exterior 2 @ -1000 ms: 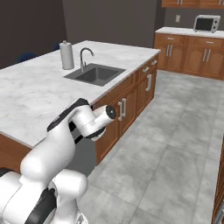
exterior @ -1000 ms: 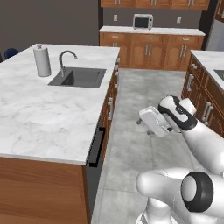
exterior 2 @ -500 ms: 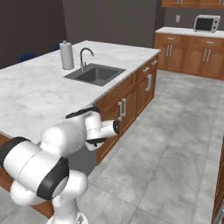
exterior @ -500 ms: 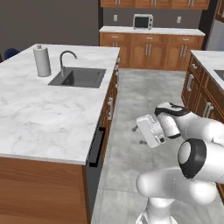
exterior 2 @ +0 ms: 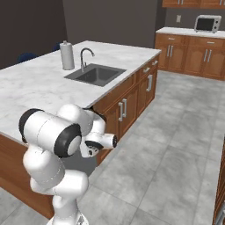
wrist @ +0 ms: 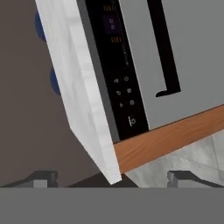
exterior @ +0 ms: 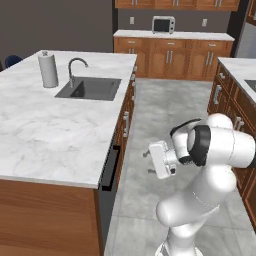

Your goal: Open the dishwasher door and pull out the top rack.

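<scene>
- Looking over the left base view, you've got the gripper (exterior: 148,163) hanging in the aisle over the grey floor (exterior: 165,115), aimed at the island and well short of it. The dishwasher door (exterior: 108,175) sits shut in the island's side under the marble worktop (exterior: 55,135), its dark bar handle (exterior: 111,167) running along the front. Up on the worktop, the sink (exterior: 90,89) with its faucet (exterior: 75,67), and a paper towel roll (exterior: 48,70) just beside it. A microwave (exterior: 163,24) stands on the far counter.
- Swinging to the right base view, your arm's big white elbow covers most of the dishwasher door (exterior 2: 83,165); a dark sliver shows behind the wrist. The gripper itself is hidden there. Brown cabinet doors (exterior 2: 125,115) run on along the island.
- Dropping into the hand view, rolled hard over, you see the dishwasher door (wrist: 192,52) close up: grey panel, black handle (wrist: 168,65), dark control strip (wrist: 116,74), worktop edge (wrist: 83,109) beside it. The fingertips (wrist: 41,178) stand wide apart, nothing between them, released.
</scene>
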Robot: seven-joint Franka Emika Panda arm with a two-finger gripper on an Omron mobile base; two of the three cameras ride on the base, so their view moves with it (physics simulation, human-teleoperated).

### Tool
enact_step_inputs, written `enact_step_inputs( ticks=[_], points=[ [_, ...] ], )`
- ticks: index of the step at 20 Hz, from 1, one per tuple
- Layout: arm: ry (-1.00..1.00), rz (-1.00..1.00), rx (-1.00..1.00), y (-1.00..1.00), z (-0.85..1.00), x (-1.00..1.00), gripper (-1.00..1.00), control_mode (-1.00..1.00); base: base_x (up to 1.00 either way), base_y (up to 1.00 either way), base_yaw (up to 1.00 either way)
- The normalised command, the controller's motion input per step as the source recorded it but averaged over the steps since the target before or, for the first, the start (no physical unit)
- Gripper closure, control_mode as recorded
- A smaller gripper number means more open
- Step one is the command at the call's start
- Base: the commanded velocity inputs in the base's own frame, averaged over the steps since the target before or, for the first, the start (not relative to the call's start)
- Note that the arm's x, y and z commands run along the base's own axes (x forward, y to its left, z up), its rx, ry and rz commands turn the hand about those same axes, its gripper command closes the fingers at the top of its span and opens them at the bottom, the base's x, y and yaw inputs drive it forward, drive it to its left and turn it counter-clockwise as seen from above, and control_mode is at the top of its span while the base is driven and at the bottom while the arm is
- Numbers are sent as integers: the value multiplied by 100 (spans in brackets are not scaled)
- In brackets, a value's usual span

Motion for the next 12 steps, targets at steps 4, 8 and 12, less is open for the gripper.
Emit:
enact_step_inputs(
  ticks=[4, 8, 12],
  points=[
    [4, -1, 13, 19, -43, 32, -100, -100, 0, 0, 0],
    [1, 0, 8, 20, -36, 33, -100, -100, 0, 0, 0],
    [0, 0, 1, 30, -25, 34, -100, -100, 0, 0, 0]
  ],
)
